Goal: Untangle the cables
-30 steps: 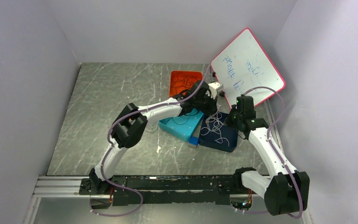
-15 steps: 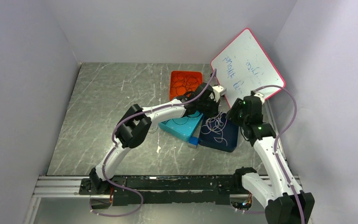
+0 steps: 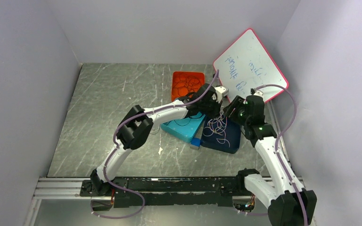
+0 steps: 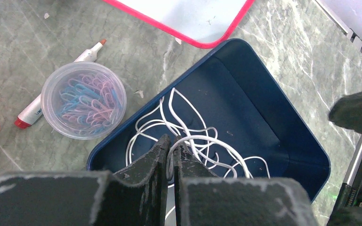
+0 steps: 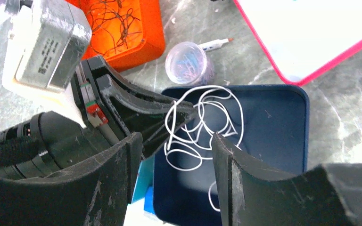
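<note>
A tangle of thin white cables [image 3: 218,126] lies in a dark blue tray [image 3: 233,141]; it also shows in the left wrist view [image 4: 195,136] and the right wrist view [image 5: 202,117]. My left gripper [image 4: 171,141] is shut on a white cable loop above the tray's far-left corner. My right gripper [image 5: 174,141] is open above the blue tray [image 5: 273,136], its jaws on either side of the tangle and clear of it. Dark wiry cables [image 5: 115,19] lie in an orange tray [image 3: 187,82], and a black cable [image 3: 185,121] lies in a light blue tray [image 3: 179,132].
A red-framed whiteboard [image 3: 250,66] leans at the back right. A clear cup of paper clips [image 4: 84,100] and a marker [image 4: 56,92] sit beside the blue tray. Grey walls enclose the marble table [image 3: 108,117].
My right arm has swung up and toward the left gripper over the blue tray. The left gripper has shifted slightly right and holds the white cable.
</note>
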{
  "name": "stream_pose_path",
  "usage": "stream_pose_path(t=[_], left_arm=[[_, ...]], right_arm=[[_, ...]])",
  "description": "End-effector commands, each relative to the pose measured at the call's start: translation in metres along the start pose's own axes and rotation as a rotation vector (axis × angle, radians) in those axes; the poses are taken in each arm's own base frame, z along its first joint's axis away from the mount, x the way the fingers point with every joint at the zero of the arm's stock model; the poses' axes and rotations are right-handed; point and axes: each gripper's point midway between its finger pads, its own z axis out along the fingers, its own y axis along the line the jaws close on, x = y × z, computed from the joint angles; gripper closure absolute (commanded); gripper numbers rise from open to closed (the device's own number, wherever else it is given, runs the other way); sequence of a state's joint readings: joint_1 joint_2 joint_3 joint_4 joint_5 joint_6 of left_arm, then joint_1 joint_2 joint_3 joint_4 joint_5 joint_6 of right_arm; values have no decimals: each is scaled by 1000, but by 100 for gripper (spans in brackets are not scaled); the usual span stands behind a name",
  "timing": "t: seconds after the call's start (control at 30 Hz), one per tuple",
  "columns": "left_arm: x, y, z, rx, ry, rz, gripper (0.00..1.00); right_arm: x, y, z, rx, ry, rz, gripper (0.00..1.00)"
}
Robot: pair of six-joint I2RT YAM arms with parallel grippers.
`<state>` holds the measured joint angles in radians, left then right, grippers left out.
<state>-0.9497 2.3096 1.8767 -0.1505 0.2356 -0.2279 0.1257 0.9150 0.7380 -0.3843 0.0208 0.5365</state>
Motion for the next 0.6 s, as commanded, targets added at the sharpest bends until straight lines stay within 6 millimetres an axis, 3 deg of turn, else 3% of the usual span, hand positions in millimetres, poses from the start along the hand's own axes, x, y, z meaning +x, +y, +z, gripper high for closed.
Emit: stream_pose_path(t=[0.0, 0.33, 0.57], left_arm=[[-13, -7, -7, 6, -32, 26, 87], [-12, -9, -12, 12, -34, 29, 87], [-15, -13, -17, 32, -52, 38, 87]], right_arm=[[-6, 10, 14, -49, -26, 37, 40], [20, 4, 42, -53, 38, 70, 49], [39, -7, 56, -43, 66, 83, 69]])
